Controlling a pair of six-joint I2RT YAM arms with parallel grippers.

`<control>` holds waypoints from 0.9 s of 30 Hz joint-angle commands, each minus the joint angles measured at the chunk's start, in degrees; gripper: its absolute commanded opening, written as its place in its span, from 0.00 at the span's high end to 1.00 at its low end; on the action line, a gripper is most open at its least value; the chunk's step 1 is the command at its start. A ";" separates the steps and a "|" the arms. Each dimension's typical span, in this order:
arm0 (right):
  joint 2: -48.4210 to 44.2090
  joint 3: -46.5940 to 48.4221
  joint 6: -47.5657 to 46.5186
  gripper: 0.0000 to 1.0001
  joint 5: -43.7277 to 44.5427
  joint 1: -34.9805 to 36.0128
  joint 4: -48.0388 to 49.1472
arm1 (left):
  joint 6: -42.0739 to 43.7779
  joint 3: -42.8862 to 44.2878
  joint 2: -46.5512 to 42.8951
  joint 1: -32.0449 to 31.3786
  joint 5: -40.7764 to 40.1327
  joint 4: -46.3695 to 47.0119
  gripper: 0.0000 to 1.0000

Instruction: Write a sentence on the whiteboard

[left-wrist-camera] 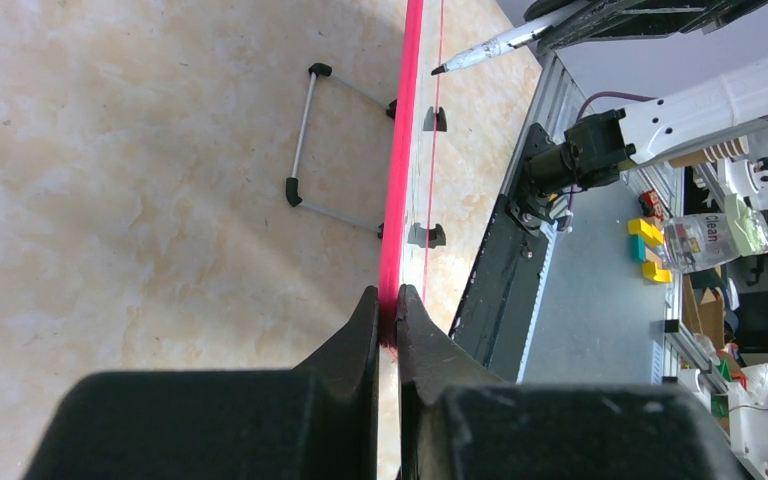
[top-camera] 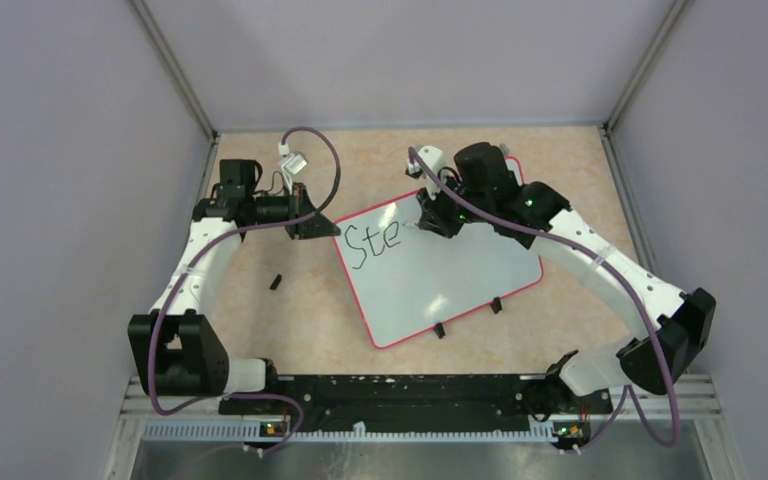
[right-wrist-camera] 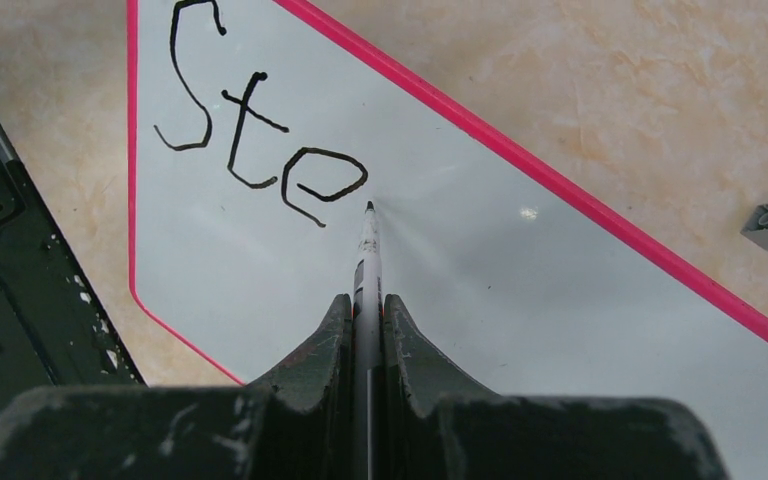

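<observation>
while left gripper (left-wrist-camera: 388, 306) clamps whiteboard (right-wrist-camera: 520, 290) rim, right gripper (right-wrist-camera: 365, 306) is closed on marker (right-wrist-camera: 368, 238); tip fwd of gripper, just beside "ste" lettering (right-wrist-camera: 260, 130).

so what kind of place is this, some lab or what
Most likely a robotics lab test cell: the left arm and right arm bolted to a metal rail, plain grey panels walling the table, and beyond it coloured blocks and a bottle.
</observation>
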 commanded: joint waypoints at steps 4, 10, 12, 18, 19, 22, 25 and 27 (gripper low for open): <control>1.34 2.42 -0.70 1.00 0.27 -0.46 1.89 | 1.61 -0.67 -1.05 -0.16 0.33 1.10 1.00; 1.94 2.83 -1.40 1.00 2.49 -0.49 1.75 | 1.61 -0.57 -0.96 -0.19 0.36 1.09 1.00; 1.95 3.33 -1.47 1.00 2.81 -0.85 1.58 | 1.61 -0.54 -0.88 -0.19 0.39 1.11 1.00; 1.90 5.15 -1.41 1.00 2.84 -2.47 1.56 | 1.52 -0.42 -0.62 -0.19 0.47 1.11 1.00; 2.02 5.41 -1.31 1.00 2.71 -2.59 1.68 | 1.52 -0.40 -0.57 -0.18 0.48 1.11 1.00; 2.43 5.68 -1.03 1.00 1.98 -2.60 1.81 | 1.69 0.06 -0.44 -0.19 0.41 0.82 1.00; 2.73 5.43 -1.09 1.00 1.67 -2.60 1.70 | 1.81 0.15 -0.39 -0.20 0.51 0.58 1.00; 2.59 5.13 -1.26 1.00 1.55 -2.60 1.42 | 1.95 0.13 -0.40 -0.16 0.25 0.50 1.00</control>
